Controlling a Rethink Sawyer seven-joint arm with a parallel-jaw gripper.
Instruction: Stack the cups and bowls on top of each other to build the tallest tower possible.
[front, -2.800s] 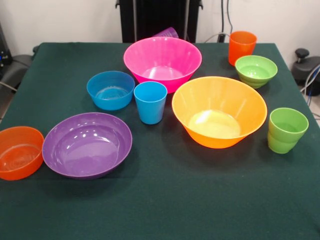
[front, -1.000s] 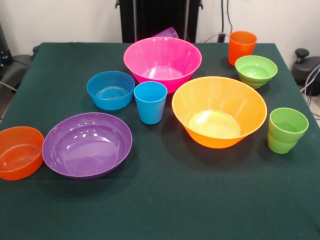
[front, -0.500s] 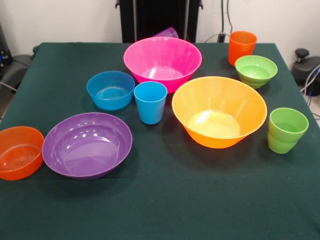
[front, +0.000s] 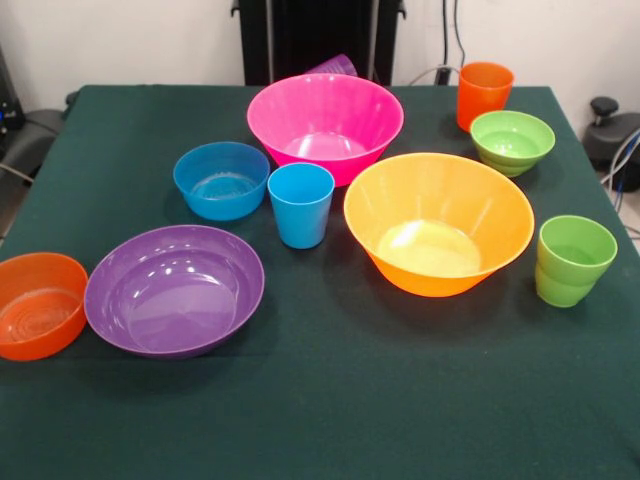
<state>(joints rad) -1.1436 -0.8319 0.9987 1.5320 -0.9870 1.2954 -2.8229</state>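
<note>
The dark green tabletop (front: 330, 410) is bare at its near edge. A little farther in, at the left edge, sits the small orange bowl (front: 38, 305); its left side is cut off by the edge of the picture. The wide purple bowl (front: 174, 289) is just beside it, and the two look like they touch. Over on the right stands the lime green cup (front: 574, 260) with its stepped base, near the big yellow-orange bowl (front: 438, 222) but apart from it.

In the middle stands the sky blue cup (front: 301, 204), upright, between the small blue bowl (front: 221, 180) and the yellow-orange bowl. It stands just in front of the big pink bowl (front: 325, 124) and hides a bit of that bowl's low side.

Farther back on the right is the small green bowl (front: 512, 141). The orange cup (front: 484, 94) stands right behind it, and the bowl hides the cup's bottom.

The purple cup (front: 334, 66) is almost all hidden behind the pink bowl. Only its top peeks out, and it looks tilted.

Nothing is stacked yet. The end effector does not show, so I cannot tell if it is open or holding anything.
</note>
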